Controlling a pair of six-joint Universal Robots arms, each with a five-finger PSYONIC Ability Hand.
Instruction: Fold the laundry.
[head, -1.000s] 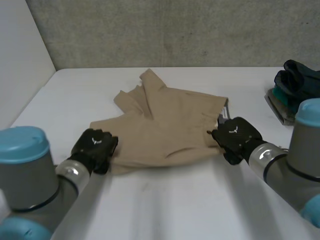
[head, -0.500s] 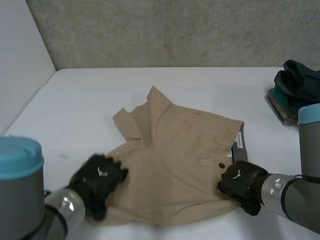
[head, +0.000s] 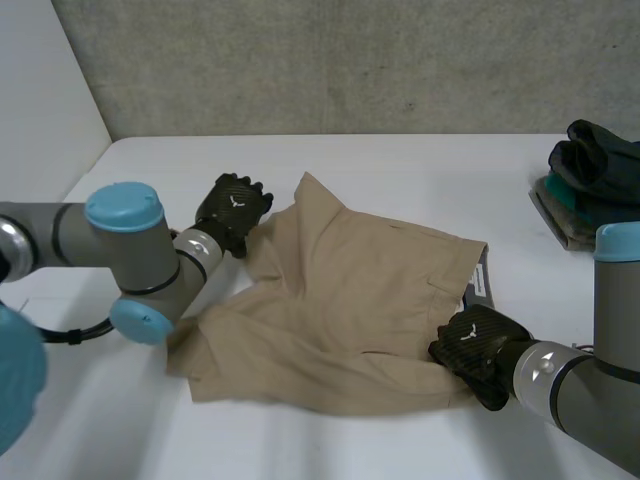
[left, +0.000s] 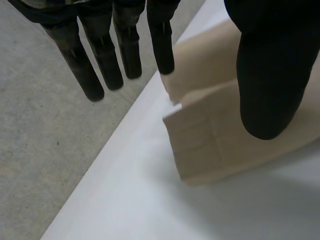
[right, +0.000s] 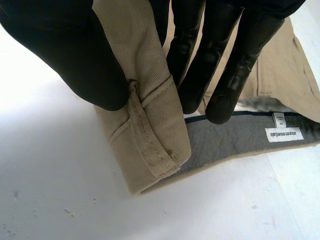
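Note:
Tan shorts (head: 350, 300) lie crumpled across the middle of the white table (head: 420, 160), waistband toward the right. My left hand (head: 234, 210) hovers over the far left leg hem (left: 200, 135); its fingers (left: 120, 55) hang straight and apart from the thumb, holding nothing. My right hand (head: 475, 345) sits at the near right corner of the shorts. In the right wrist view its thumb and fingers (right: 200, 60) pinch the waistband (right: 155, 120), whose grey inner lining and white label (right: 285, 134) show beside it.
A pile of dark folded clothes (head: 590, 180) sits at the table's far right edge. A grey wall runs behind the table, and a white side wall (head: 40, 100) stands at the left.
My left hand let go of the near left edge, opened, and swung away to the far left leg. The shorts were dragged nearer and spread; my right hand kept its grip.

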